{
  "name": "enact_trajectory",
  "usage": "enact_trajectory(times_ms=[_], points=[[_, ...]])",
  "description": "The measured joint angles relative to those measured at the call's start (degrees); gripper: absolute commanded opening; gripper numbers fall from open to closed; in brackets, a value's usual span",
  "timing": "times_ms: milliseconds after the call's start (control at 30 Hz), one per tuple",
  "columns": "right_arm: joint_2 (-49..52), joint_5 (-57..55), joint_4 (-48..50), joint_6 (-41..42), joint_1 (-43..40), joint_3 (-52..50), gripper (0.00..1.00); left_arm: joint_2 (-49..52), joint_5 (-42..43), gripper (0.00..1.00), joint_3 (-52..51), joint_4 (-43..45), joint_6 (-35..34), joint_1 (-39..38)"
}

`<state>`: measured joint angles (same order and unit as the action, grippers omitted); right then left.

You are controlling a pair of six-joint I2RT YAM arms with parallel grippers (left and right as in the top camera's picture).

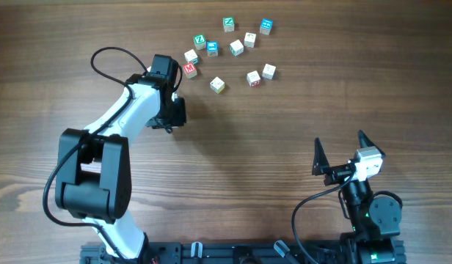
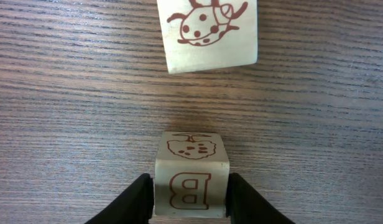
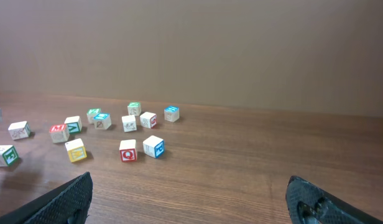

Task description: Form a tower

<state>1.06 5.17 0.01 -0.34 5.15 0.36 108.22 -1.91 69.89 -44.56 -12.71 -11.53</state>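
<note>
Pinching a pale wooden cube (image 2: 191, 154) squarely by two opposite sides, the left end effector (image 2: 190, 194) keeps it level, which I judge suits setting it flat on another. The face towards the camera reads "B", and a small brown drawing marks the adjoining face.

Just ahead and apart from it sits a ladybird cube (image 2: 207, 34), likely the base. No tower shows in any view, and whether anything lies under the ladybird cube cannot be told.

The loose cubes (image 1: 233, 48) lie scattered at the counter's (image 1: 248, 161) far side within the left arm's reach, one reading "M" (image 1: 189, 70) and another "Q" (image 3: 127, 150).

The right end effector (image 1: 340, 149) is spread wide and empty, parked near its base, well apart from the cubes.
</note>
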Motion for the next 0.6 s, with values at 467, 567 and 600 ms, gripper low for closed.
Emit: enact_trajectory(times_ms=[467,567,600], points=[[0.0,0.0,0.0,0.0,0.0,0.0,1.0,0.0,0.0,0.69,0.0,0.0,0.0,0.0],[0.0,0.0,0.0,0.0,0.0,0.0,1.0,0.0,0.0,0.79,0.0,0.0,0.0,0.0],[0.0,0.0,0.0,0.0,0.0,0.0,1.0,0.0,0.0,0.84,0.0,0.0,0.0,0.0]])
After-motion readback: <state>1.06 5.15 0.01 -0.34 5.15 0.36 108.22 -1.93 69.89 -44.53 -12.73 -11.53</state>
